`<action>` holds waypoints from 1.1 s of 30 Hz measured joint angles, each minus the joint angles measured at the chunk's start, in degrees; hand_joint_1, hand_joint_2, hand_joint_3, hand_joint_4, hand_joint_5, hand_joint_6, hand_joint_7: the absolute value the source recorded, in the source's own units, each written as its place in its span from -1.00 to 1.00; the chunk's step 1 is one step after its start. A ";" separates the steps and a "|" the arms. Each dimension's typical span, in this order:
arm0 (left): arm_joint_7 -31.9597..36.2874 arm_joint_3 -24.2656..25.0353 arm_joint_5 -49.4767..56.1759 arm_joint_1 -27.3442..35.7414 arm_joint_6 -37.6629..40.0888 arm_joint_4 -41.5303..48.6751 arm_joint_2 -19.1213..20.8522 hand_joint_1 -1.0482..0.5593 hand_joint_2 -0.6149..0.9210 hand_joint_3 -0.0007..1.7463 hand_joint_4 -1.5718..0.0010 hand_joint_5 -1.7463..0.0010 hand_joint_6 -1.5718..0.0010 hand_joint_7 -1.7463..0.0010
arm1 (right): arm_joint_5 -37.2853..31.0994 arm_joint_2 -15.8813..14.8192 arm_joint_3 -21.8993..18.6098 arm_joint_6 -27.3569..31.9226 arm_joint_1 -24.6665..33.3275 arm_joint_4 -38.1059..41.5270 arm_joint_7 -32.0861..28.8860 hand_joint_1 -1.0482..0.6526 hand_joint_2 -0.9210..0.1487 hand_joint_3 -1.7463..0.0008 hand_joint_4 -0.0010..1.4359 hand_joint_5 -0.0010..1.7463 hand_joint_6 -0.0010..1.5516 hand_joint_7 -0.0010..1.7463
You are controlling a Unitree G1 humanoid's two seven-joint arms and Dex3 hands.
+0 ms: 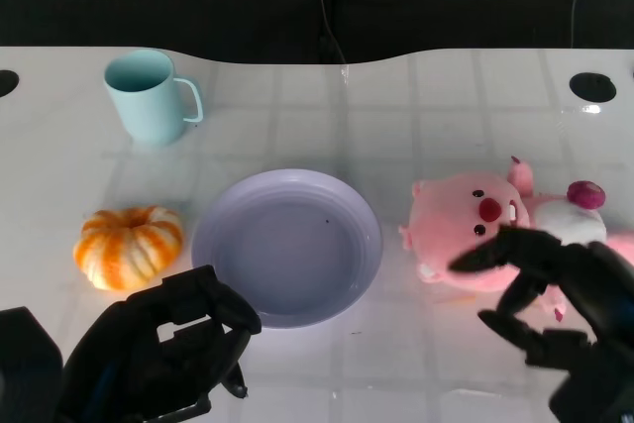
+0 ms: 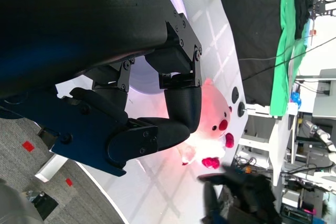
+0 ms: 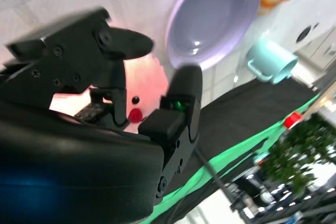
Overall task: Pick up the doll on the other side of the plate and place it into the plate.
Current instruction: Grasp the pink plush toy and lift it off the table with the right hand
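A pink plush doll [image 1: 466, 225] lies on the white table just right of the lavender plate [image 1: 287, 245], face up with a red nose. My right hand [image 1: 555, 294] hovers over the doll's near side, fingers spread apart and holding nothing. The right wrist view shows the doll [image 3: 144, 85] between those spread fingers [image 3: 184, 93], with the plate [image 3: 215, 14] beyond. My left hand [image 1: 163, 344] sits at the plate's near-left edge, fingers curled in on nothing. From the left wrist view the doll [image 2: 212, 108] shows past the curled fingers, and the right hand [image 2: 244, 198] is beside it.
An orange-and-white pumpkin [image 1: 129, 245] rests left of the plate, close to my left hand. A teal mug [image 1: 149, 96] stands at the back left. Two dark holes [image 1: 592, 86] mark the table's far corners. A dark cable [image 1: 332, 7] hangs behind the table.
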 measured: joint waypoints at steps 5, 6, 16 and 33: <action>0.00 0.03 0.01 -0.07 -0.15 0.65 0.01 -0.20 0.85 -0.21 0.21 -1.00 0.13 -0.53 | -4.12 0.42 0.49 10.32 -1.97 -4.00 0.90 -0.45 -1.00 0.91 -0.74 -0.13 -0.83 -0.72; 0.00 0.04 0.07 -0.07 -0.20 0.71 0.01 -0.20 0.84 -0.22 0.21 -1.00 0.13 -0.53 | -5.07 0.42 0.56 12.16 -2.54 -4.58 1.11 -0.46 -1.00 0.91 -0.78 -0.14 -0.85 -0.74; -0.01 0.06 0.77 -0.12 -0.88 1.22 0.02 -0.20 0.83 -0.21 0.21 -1.00 0.12 -0.53 | -13.20 -1.76 1.40 22.47 -7.24 -5.05 2.65 -0.56 -1.00 0.90 -1.00 -0.31 -0.97 -0.83; -0.02 0.23 0.81 -0.09 -1.17 1.35 0.00 -0.20 0.83 -0.20 0.22 -1.00 0.13 -0.53 | -31.17 -10.82 10.80 28.80 -18.61 8.80 13.10 -0.67 -1.00 0.94 -1.00 -0.62 -0.93 -0.89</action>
